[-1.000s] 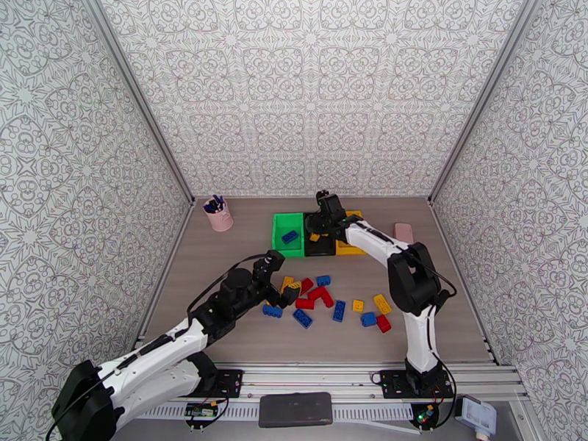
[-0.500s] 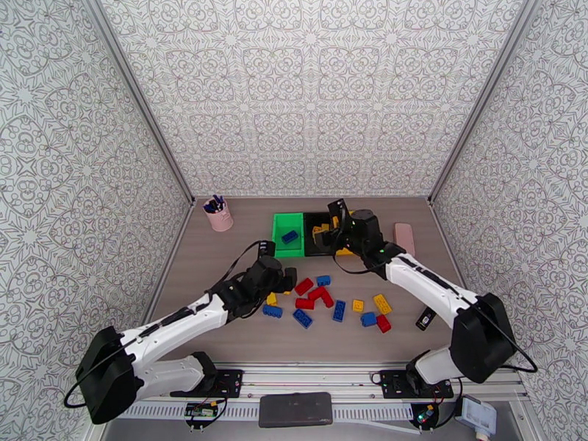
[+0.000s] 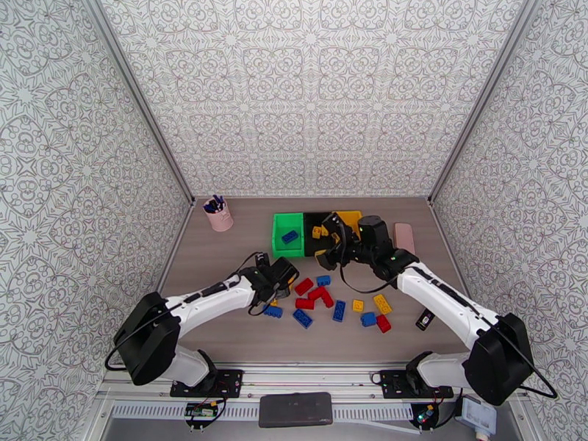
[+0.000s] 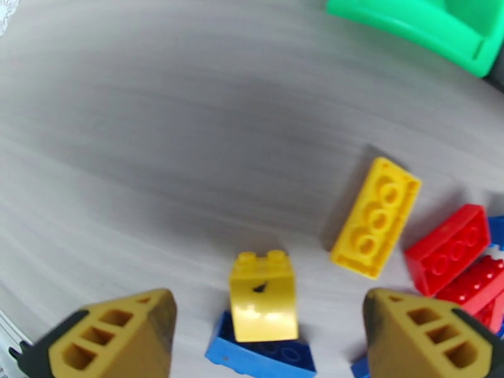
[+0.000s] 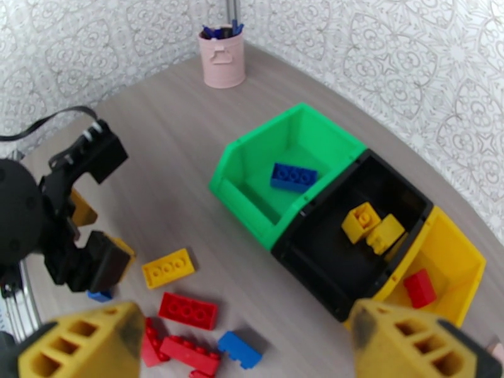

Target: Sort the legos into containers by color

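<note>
Left claw (image 4: pixel 267 313) spread wide around yellow lego (image 4: pixel 263 291) touching blue lego (image 4: pixel 261 359)

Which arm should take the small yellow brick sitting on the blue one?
Left. Its open left gripper already has a finger on either side of that yellow brick on the blue brick. The right gripper hangs by the black bin.

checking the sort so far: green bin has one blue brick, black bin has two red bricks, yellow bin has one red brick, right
Not quite. The black bin holds three yellow bricks, not red ones; the right wrist view shows it. The rest holds: the green bin has one blue brick, the yellow bin one red brick.
</note>
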